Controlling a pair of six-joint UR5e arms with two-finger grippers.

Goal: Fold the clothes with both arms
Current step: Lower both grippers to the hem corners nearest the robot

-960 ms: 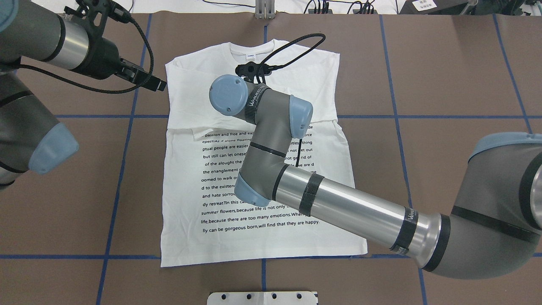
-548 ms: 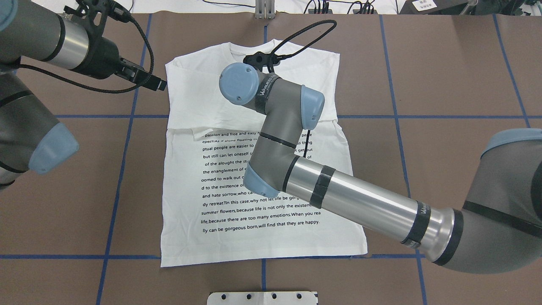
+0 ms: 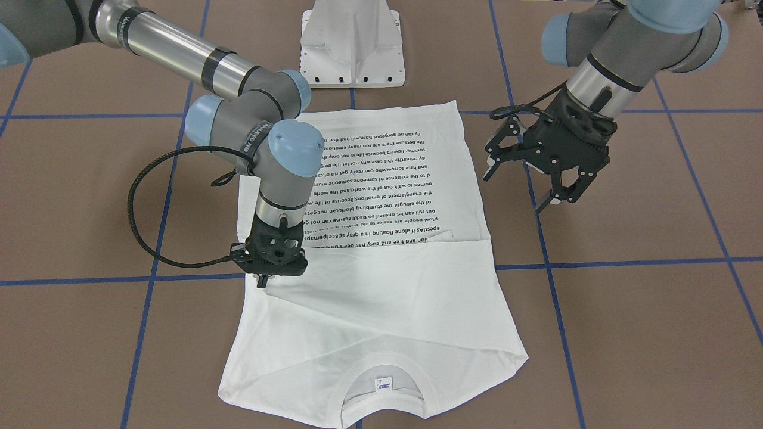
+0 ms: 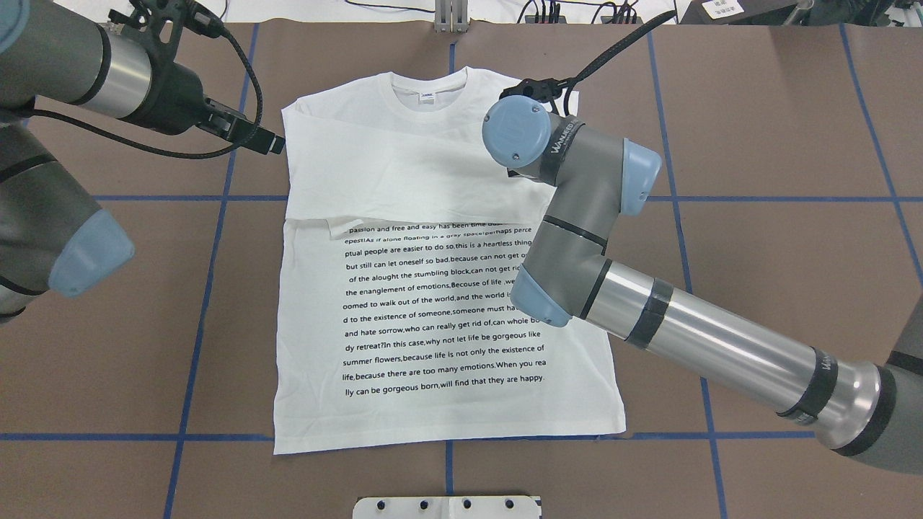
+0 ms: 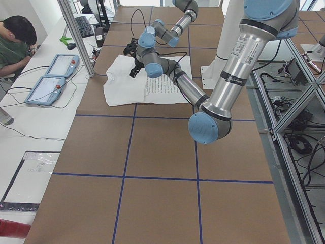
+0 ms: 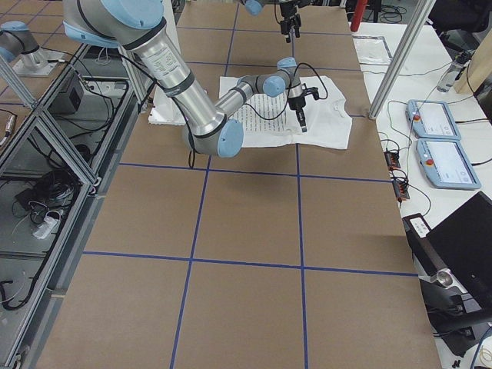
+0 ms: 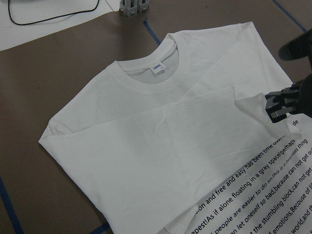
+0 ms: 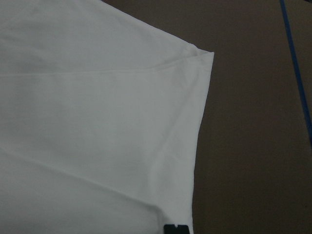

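Observation:
The white T-shirt (image 4: 404, 173) lies flat on the brown table, text side up, with its sleeves folded across the chest and its neck label (image 3: 383, 384) showing. My right gripper (image 3: 261, 279) points down at a slant at the shirt's edge below the sleeve fold. Its fingers are shut on the cloth. From overhead the right wrist (image 4: 515, 133) hides that gripper. My left gripper (image 3: 522, 180) hangs open and empty beside the shirt's other edge, close to the shoulder (image 4: 285, 115). In the left wrist view the shirt (image 7: 161, 136) fills the frame, with the right gripper (image 7: 280, 108) at its edge.
A white metal pedestal (image 3: 351, 44) stands at the robot's side of the table, just beyond the shirt's hem. Blue tape lines (image 4: 209, 288) cross the brown surface. A person (image 5: 15, 46) sits at a side desk with teach pendants (image 6: 438, 119).
My right arm has swung its wrist from over the middle of the chest to the shirt's right edge. The left arm and the shirt have stayed put.

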